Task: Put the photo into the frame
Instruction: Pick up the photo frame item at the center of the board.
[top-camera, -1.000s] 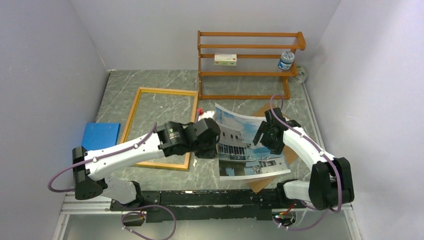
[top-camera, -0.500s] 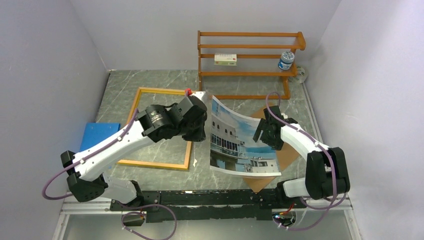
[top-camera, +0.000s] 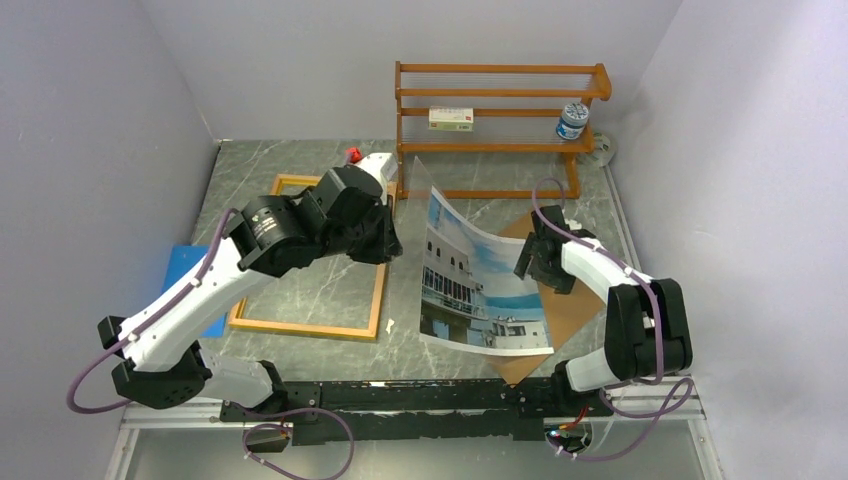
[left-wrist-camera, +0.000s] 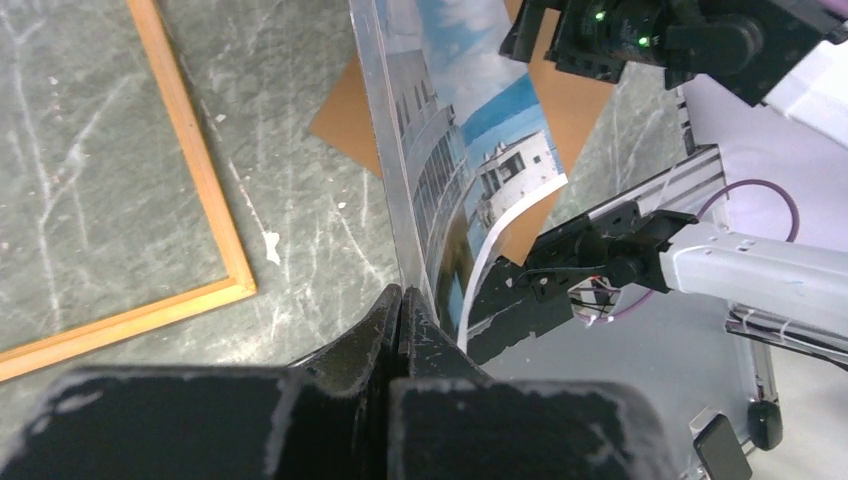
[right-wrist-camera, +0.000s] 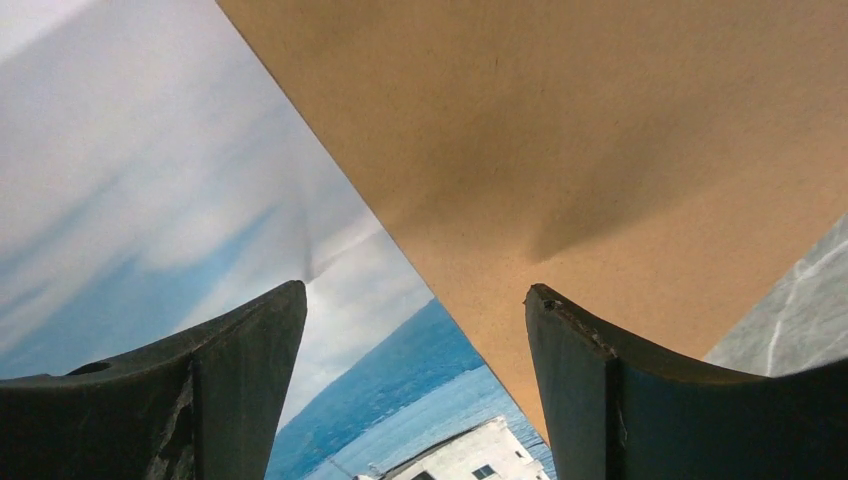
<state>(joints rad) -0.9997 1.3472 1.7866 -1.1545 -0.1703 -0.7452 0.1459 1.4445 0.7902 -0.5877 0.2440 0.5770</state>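
The photo (top-camera: 470, 275), a white building under blue sky, stands curled up on its near edge, with its left edge raised. My left gripper (top-camera: 398, 240) is shut on the edge of a clear plastic sheet that the photo clings to; in the left wrist view the fingertips (left-wrist-camera: 402, 295) pinch the sheet (left-wrist-camera: 450, 130). The frame (top-camera: 300, 328) lies flat on the table left of the photo, wood-coloured side up, and its rail (left-wrist-camera: 190, 130) shows under the left wrist. My right gripper (top-camera: 532, 262) hovers open over the photo's right edge (right-wrist-camera: 150, 180) and the brown board, its jaws (right-wrist-camera: 415, 295) holding nothing.
A brown cardboard backing board (top-camera: 570, 305) lies under the photo's right side. An orange-brown shelf rack (top-camera: 500, 148) stands at the back with a small box (top-camera: 450, 119) and a jar (top-camera: 572, 120). A blue sheet (top-camera: 195, 275) lies at the left.
My left arm has swung back and to the left, lifting the photo's left edge higher, so the sheet stands steeper. The right gripper has stayed open by the photo's right edge.
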